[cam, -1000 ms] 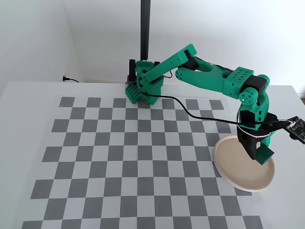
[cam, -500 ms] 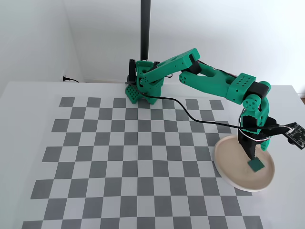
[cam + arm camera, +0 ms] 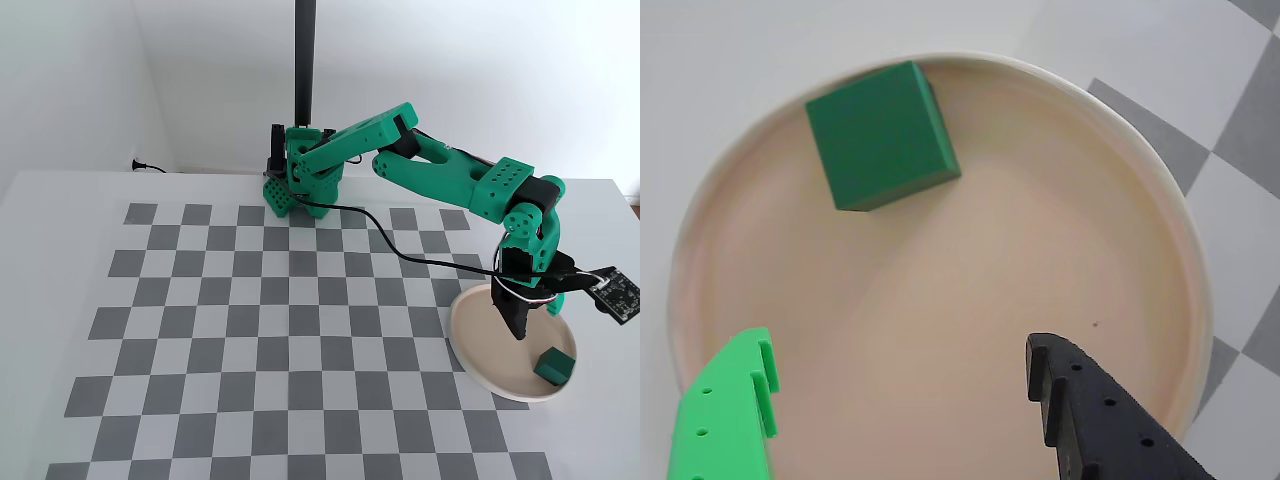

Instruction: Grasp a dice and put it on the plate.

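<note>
Matt green dice (image 3: 883, 135), smooth glazed plate (image 3: 1180, 215), plastic jaws

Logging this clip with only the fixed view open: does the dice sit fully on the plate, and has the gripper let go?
Observer: Yes. In the wrist view the dice lies flat inside the plate, close to its rim.
Operator: And the gripper?
Observer: The gripper is open, with bare plate between its fingers.
Operator: Touching the dice?
Observer: No, there is a clear gap between them.
</note>
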